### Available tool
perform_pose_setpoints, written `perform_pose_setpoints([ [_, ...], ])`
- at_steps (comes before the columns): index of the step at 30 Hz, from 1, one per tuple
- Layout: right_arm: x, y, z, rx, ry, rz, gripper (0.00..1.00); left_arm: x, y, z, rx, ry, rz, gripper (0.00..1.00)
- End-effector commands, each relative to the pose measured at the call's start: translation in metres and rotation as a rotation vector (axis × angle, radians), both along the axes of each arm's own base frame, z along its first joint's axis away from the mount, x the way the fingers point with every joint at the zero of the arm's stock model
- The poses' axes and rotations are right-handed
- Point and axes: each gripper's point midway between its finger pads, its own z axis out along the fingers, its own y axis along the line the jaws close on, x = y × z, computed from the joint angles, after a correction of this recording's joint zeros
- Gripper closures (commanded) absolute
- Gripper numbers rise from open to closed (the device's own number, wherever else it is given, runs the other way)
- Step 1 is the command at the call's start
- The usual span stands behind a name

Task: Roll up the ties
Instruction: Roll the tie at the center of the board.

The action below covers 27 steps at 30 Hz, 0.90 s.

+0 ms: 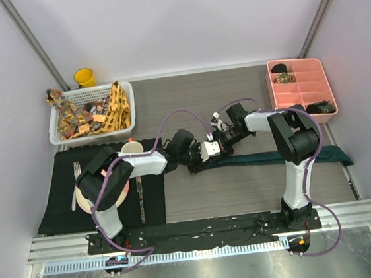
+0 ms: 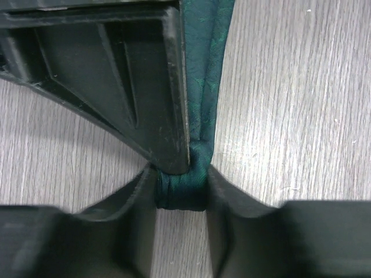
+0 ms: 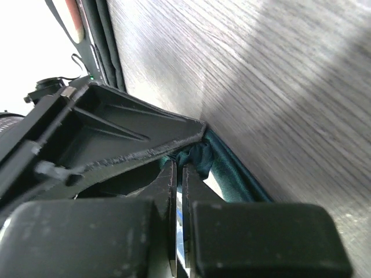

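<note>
The teal tie (image 1: 274, 158) lies just near-side of the pink tray (image 1: 305, 76), long axis running left from it; the left gripper (image 2: 181, 194) is opening around its rolled end, farthest from the tray, with the closed right gripper (image 3: 178, 168) pinching it alongside

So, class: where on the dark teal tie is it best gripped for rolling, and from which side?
Probably the rolled end of the teal tie, pinched across its sides from above. It is a compact raised bundle, while the rest of the length lies flat.
</note>
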Motion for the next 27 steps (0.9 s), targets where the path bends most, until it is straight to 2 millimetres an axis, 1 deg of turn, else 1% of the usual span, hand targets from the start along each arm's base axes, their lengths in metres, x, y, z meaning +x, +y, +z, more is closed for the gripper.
perform_pose_setpoints([
  [1,-0.004,-0.017,-0.034,-0.137,-0.045,0.039,0.99,-0.007,0.026,-0.029,0.104,0.085,0.062,0.54],
  [2,-0.004,-0.020,-0.038,-0.150,-0.049,0.041,0.99,-0.006,0.026,-0.023,0.071,0.105,0.075,0.43],
  [3,-0.004,-0.025,-0.041,-0.165,-0.050,0.041,0.99,-0.004,0.025,-0.020,0.056,0.102,0.084,0.39],
  [4,-0.004,-0.029,-0.047,-0.189,-0.059,0.047,0.99,-0.003,0.024,-0.016,0.033,0.102,0.083,0.32],
  [5,-0.005,-0.032,-0.051,-0.200,-0.051,0.044,0.99,-0.003,0.023,-0.013,0.010,0.109,0.079,0.29],
  [6,-0.005,-0.035,-0.054,-0.209,-0.051,0.042,0.99,-0.003,0.020,-0.006,-0.019,0.107,0.081,0.28],
  [10,-0.006,-0.043,-0.061,-0.239,-0.044,0.040,0.99,-0.003,0.016,0.004,-0.113,0.066,0.065,0.22],
  [14,-0.008,-0.052,-0.067,-0.282,-0.044,0.041,0.99,-0.005,0.012,0.006,-0.157,0.052,0.043,0.19],
  [15,-0.009,-0.054,-0.070,-0.292,-0.040,0.045,0.99,-0.003,0.009,0.007,-0.172,0.050,0.044,0.19],
  [17,-0.010,-0.057,-0.071,-0.306,-0.040,0.047,0.99,-0.002,0.006,0.003,-0.178,0.057,0.041,0.18],
  [18,-0.010,-0.061,-0.074,-0.329,-0.042,0.046,0.99,0.002,0.002,0.007,-0.197,0.042,0.041,0.18],
  [19,-0.010,-0.061,-0.075,-0.335,-0.046,0.047,0.99,0.002,0.001,0.001,-0.193,0.058,0.045,0.18],
  [21,-0.009,-0.065,-0.077,-0.360,-0.050,0.044,0.99,0.006,-0.005,0.002,-0.212,0.055,0.043,0.18],
  [22,-0.010,-0.066,-0.077,-0.364,-0.050,0.044,0.99,0.004,-0.007,-0.001,-0.216,0.070,0.037,0.18],
  [24,-0.009,-0.069,-0.080,-0.391,-0.054,0.040,0.99,0.005,-0.012,0.001,-0.234,0.076,0.027,0.19],
  [26,-0.009,-0.071,-0.081,-0.396,-0.056,0.034,0.99,0.002,-0.015,-0.005,-0.228,0.090,0.016,0.24],
  [27,-0.008,-0.072,-0.083,-0.407,-0.056,0.029,0.99,0.001,-0.017,-0.004,-0.230,0.091,0.009,0.29],
])
